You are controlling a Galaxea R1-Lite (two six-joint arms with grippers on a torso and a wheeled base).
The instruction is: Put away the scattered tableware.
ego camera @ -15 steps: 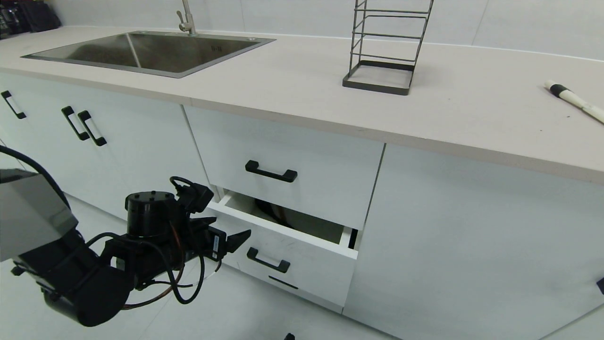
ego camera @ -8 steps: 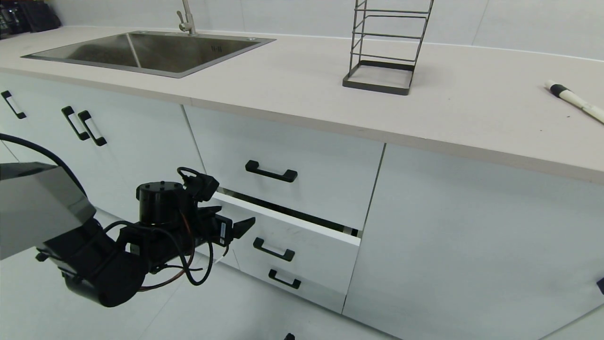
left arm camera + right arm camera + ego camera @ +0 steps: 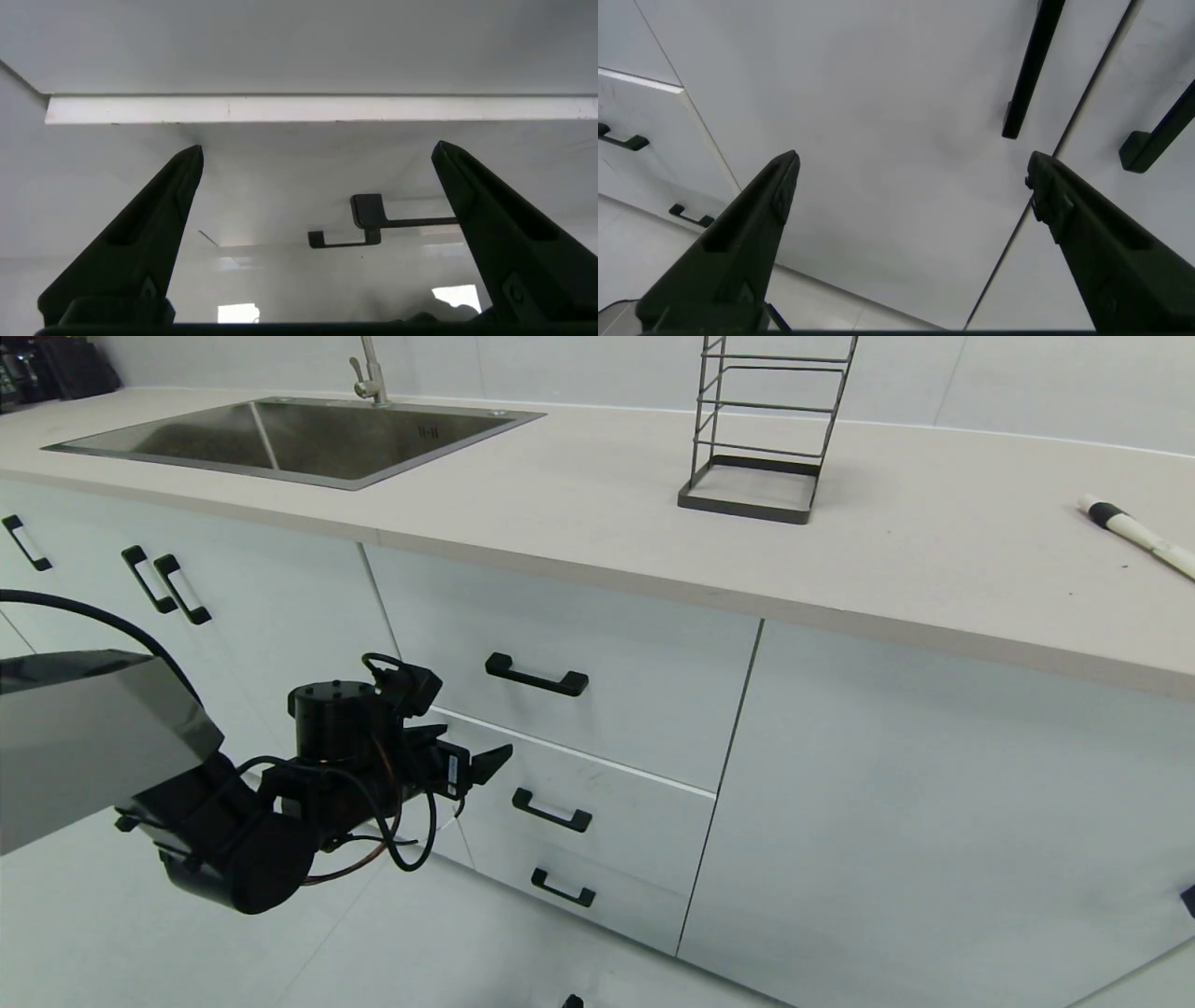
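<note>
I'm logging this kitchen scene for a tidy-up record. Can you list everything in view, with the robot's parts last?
countertop: one, beige, above the cabinets
sink: one, steel, set in the countertop's left part
faucet: one, silver, behind the sink
wire rack: one, dark grey, upright on the countertop
utensil: one, white with black band, at the countertop's right edge
drawers: three, white with black handles, shut, stacked under the countertop
cabinet doors: at least two, white, left of the drawers
left gripper: one, black, open, before the middle drawer
right gripper: one, black, open, facing white cabinet fronts

Sink (image 3: 187, 441) and wire rack (image 3: 747, 506) occupy the countertop (image 3: 579, 523).
</note>
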